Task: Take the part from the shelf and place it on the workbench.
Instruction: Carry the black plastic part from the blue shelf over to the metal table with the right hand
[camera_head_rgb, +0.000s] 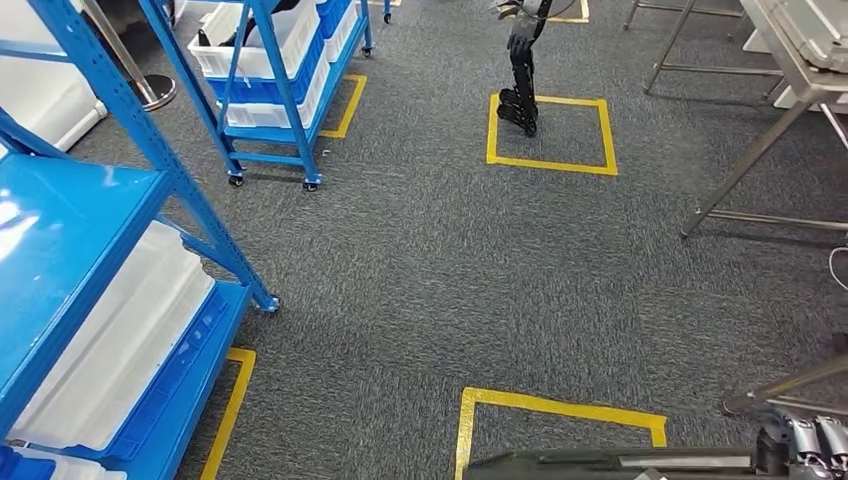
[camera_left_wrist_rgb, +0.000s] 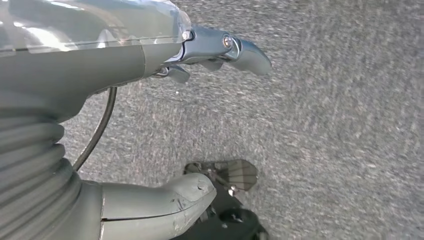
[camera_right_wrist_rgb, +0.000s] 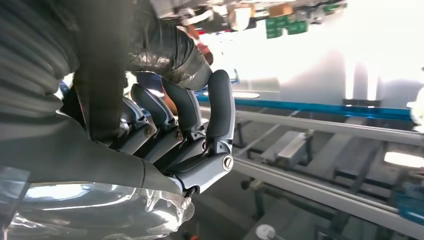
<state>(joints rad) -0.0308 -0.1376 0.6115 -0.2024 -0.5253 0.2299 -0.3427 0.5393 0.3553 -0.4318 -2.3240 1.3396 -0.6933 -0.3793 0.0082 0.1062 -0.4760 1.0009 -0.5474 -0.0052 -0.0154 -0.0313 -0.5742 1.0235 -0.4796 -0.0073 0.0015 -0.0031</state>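
A grey, short-pile carpet floor (camera_head_rgb: 420, 260) spreads across the head view. At its left edge stands a tall blue steel shelf rack (camera_head_rgb: 70, 230), with a long white plastic bin (camera_head_rgb: 110, 340) on its lower level. Further off stands a second blue rack on small castors (camera_head_rgb: 285, 100), which carries stacked white plastic crates (camera_head_rgb: 270, 40) with dark items inside. On the right, the bare steel frame of the grey workbench (camera_head_rgb: 800, 90) reaches in, its slanted legs resting on the carpet.

Two squares of yellow floor tape are marked on the carpet. The far yellow square (camera_head_rgb: 550, 130) lies between the castor rack and the workbench, and the near yellow square (camera_head_rgb: 560, 410) is cut off by the lower edge. A black jointed limb-like object (camera_head_rgb: 522, 80) hangs down over the left side of the far square.

The robot's right hand (camera_right_wrist_rgb: 190, 145) holds nothing, and its dark fingers (camera_right_wrist_rgb: 220, 105) are curled. In the head view that hand (camera_head_rgb: 800, 440) is at the lower right corner, at the end of a long dark bar along the bottom edge.

The left hand (camera_left_wrist_rgb: 150, 55) hangs above the carpet. Its thumb and fingers are spread apart and it holds nothing.
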